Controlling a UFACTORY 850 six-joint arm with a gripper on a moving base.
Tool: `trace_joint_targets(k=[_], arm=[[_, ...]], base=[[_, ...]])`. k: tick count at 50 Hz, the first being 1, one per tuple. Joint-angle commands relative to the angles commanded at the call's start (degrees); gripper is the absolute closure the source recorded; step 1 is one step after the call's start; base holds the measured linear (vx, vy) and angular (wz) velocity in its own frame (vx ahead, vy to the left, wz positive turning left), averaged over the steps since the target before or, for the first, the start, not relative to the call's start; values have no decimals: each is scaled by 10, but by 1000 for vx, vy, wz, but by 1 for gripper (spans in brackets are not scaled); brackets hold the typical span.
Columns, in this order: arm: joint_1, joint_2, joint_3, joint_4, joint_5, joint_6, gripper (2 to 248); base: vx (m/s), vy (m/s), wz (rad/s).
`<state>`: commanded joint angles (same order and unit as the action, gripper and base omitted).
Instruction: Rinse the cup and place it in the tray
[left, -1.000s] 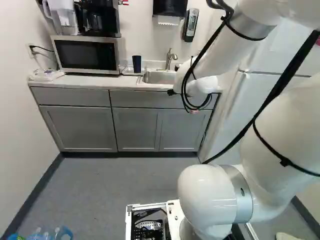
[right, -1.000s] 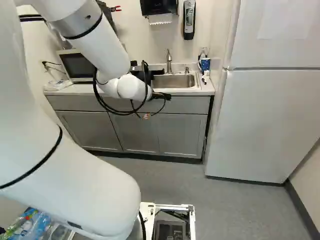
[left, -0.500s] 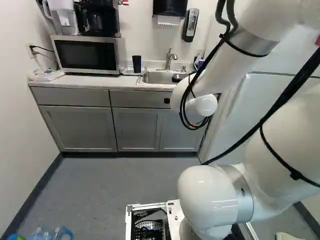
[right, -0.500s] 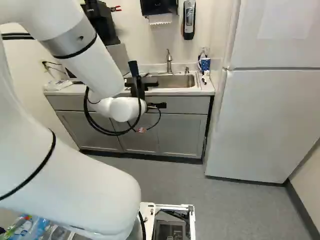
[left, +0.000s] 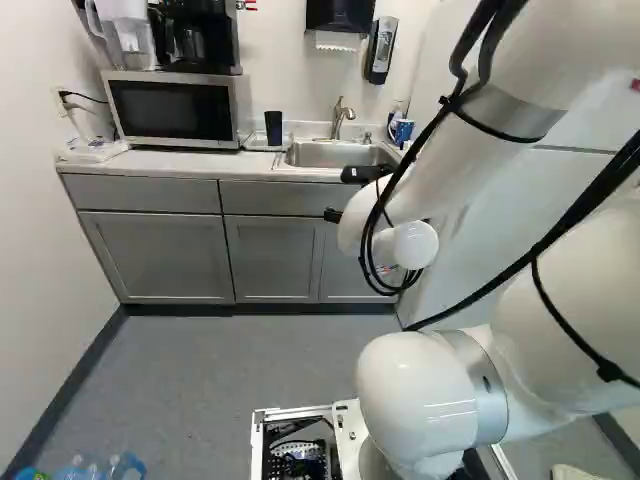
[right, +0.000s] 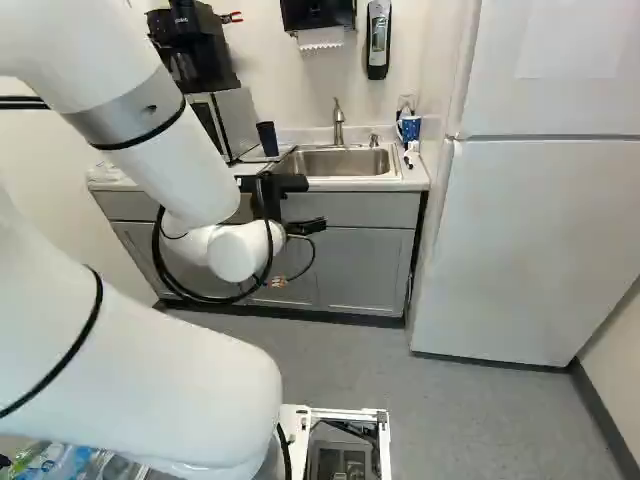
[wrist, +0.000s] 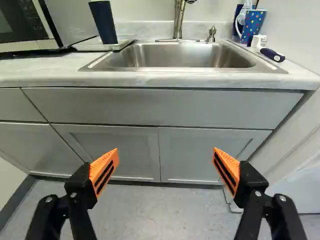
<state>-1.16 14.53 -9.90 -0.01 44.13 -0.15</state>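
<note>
Left base view, top centre: cup (left: 273, 128) upright on the tray (left: 258, 148), left of the sink (left: 328, 154), presumably to drain there. Right base view, upper left: arm (right: 185, 165) bent low, probably for clearance from the cup. Wrist view: gripper (wrist: 165, 150) spread wide, gripping nothing, facing the cabinets (wrist: 150, 109) below the sink; likely empty because already done with the cup. Impossible to tell whether rinsed.

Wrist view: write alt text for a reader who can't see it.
The claw stands open and empty before gray cabinets. On the counter above, a dark blue cup stands on a white tray beside a steel sink with a faucet; a dotted mug and brush sit past its other end.
</note>
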Motion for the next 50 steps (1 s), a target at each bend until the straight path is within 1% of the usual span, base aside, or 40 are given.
trace_joint_targets(k=[24, 36, 50], arm=[[9, 12, 40, 0, 48, 1, 3], [11, 14, 48, 0, 57, 1, 3], [12, 15, 49, 0, 59, 1, 3]], base=[[0, 0, 0], [0, 0, 0], [0, 0, 0]])
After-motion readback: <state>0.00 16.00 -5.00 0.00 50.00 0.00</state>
